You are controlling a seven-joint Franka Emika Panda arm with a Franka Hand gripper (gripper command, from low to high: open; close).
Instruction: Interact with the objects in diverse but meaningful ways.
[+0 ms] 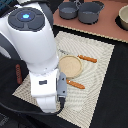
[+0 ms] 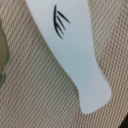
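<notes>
Looks like the arm is going for the fish, lying flat on the woven mat right under the wrist camera; can't tell the end effector's state, next it needs a straight drop.

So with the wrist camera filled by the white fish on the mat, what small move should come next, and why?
Probably a short straight descent onto the fish. It lies flat on the woven mat, close under the wrist camera, though I can't tell the end effector's state. In the exterior view the arm hangs low over the mat.
</notes>
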